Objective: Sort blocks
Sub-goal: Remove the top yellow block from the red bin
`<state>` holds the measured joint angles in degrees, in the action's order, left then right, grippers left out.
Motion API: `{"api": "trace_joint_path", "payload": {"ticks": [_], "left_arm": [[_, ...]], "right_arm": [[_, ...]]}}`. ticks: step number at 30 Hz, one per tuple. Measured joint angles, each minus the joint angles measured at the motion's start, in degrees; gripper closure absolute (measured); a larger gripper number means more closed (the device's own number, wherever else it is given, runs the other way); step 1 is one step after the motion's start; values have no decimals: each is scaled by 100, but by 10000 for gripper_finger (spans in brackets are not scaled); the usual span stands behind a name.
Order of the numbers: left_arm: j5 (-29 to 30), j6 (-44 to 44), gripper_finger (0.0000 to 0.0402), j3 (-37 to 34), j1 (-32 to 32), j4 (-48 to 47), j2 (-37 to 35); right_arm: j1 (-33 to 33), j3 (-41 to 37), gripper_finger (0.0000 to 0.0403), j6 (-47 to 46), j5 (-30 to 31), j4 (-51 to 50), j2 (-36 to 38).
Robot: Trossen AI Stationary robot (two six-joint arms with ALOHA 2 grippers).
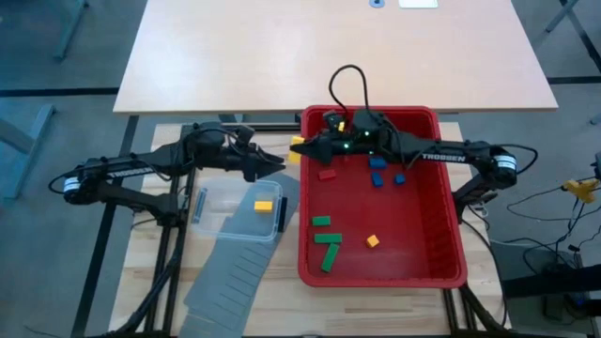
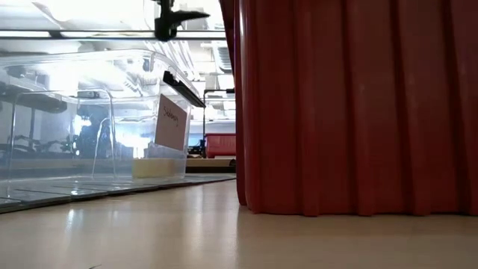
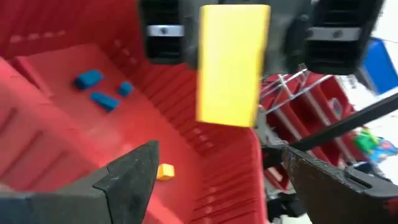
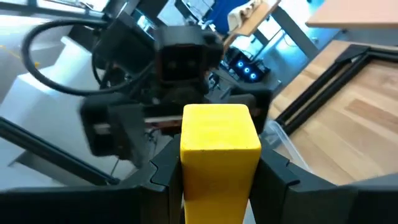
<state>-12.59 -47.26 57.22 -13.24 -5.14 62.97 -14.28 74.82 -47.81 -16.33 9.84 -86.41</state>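
My right gripper reaches in from the table's right, shut on a yellow block, and holds it over the left far corner of the red bin. My left gripper faces it from the left. It stands open just short of the block and touches nothing. Red, blue, green and orange blocks lie on the bin's floor. Another yellow block lies in the clear tub. My right gripper pinches the yellow block by two opposite side faces between its two fingers. The fingers come level from the table's right and point toward the left gripper. The block is lifted clear above the bin's rim, and its free part juts out past the fingertips.
The clear tub stands left of the bin on grey slotted panels that run toward the near edge. In the low view the bin's red wall fills the right and the tub the left. A light tabletop lies beyond.
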Motion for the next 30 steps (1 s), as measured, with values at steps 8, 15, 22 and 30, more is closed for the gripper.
{"api": "trace_joint_path", "payload": {"ticks": [8, 15, 22, 30], "left_arm": [[156, 448, 89, -5, -1, 57, 78], [104, 551, 89, -5, 1, 331, 302], [-19, 639, 89, -5, -2, 812, 355], [-80, 675, 89, -5, -2, 966, 388]], "right_arm": [[75, 22, 291, -10, -110, 14, 2], [118, 22, 291, -13, -117, 40, 2], [135, 22, 291, -13, -150, 33, 2], [131, 22, 291, -13, -171, 82, 2]]}}
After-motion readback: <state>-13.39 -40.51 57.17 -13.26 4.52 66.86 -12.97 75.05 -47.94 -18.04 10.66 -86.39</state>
